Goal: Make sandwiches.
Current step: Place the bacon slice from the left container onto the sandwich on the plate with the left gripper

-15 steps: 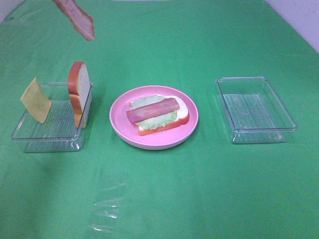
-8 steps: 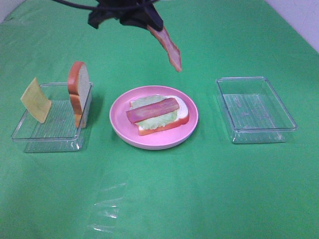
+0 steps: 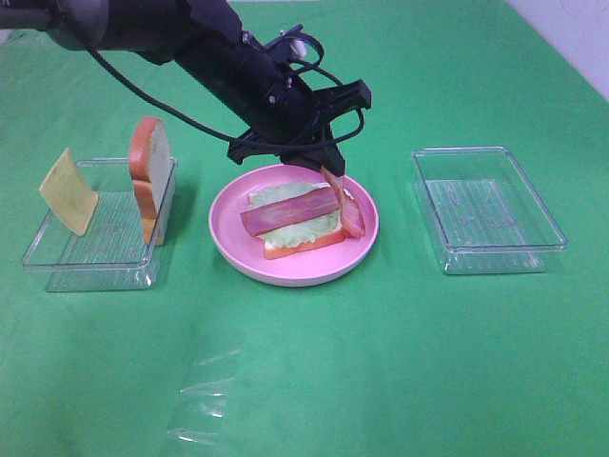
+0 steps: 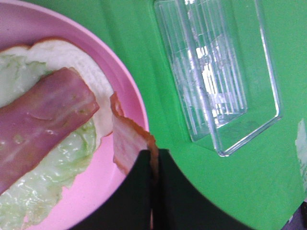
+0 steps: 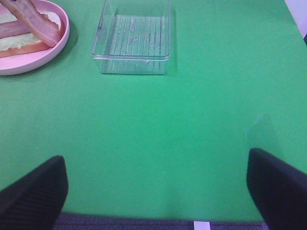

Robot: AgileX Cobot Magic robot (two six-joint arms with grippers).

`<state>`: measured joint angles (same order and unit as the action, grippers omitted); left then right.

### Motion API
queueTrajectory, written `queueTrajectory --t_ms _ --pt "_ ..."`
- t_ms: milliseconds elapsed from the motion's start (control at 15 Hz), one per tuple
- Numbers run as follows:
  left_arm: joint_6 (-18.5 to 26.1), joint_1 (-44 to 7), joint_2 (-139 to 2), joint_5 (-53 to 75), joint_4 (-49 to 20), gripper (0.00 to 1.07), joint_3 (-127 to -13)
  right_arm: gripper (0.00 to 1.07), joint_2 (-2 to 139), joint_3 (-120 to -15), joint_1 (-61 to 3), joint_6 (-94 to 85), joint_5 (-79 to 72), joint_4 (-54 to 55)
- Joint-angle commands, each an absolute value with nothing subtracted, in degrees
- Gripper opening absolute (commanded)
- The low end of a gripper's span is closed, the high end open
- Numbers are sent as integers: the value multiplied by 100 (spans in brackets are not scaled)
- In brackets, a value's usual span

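A green cloth (image 3: 381,362) is covering the whole table, lying smooth and flat across the working area. A round pink plate (image 3: 285,274) is sitting on it near the middle. A clear rectangular tray (image 3: 90,271) is resting on the cloth to the left of the plate, near it but not touching, and a second clear tray (image 3: 495,259) is sitting on the right side, likewise standing apart from the plate. A crumpled scrap of clear film (image 3: 205,400) is lying on the cloth towards the front, left of centre, well apart from the rest

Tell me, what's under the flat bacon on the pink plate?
A green lettuce leaf, and under that a white bread slice on the plate. The flat bacon hides their middle.
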<state>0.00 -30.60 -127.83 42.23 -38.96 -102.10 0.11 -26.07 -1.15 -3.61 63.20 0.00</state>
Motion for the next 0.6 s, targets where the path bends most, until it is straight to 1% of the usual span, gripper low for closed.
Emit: queueTrajectory --t_ms 67,200,267,333,467,533,600 --pt "115 -3083 -12886 4228 -3696 0 -10227 97 29 -2595 -80 -407 6280 0" --pt "69 -3083 -12880 4234 -3191 0 -10227 97 29 -2595 -80 -407 6280 0" --pt "46 -3083 -12880 4257 -3094 0 -10227 97 29 -2595 -80 -407 6280 0" --pt "-86 -3083 -12880 4297 -2813 0 -10227 97 29 -2595 -80 -407 6280 0" --pt "-401 -3083 -12880 4314 -2051 0 -10227 97 29 -2595 -80 -407 6280 0" --pt "-877 -3083 -12880 4314 -1220 0 -10227 97 29 -2595 -80 -407 6280 0" --pt "-991 -3083 -12880 4314 -1031 0 -10227 97 29 -2595 -80 -407 6280 0"
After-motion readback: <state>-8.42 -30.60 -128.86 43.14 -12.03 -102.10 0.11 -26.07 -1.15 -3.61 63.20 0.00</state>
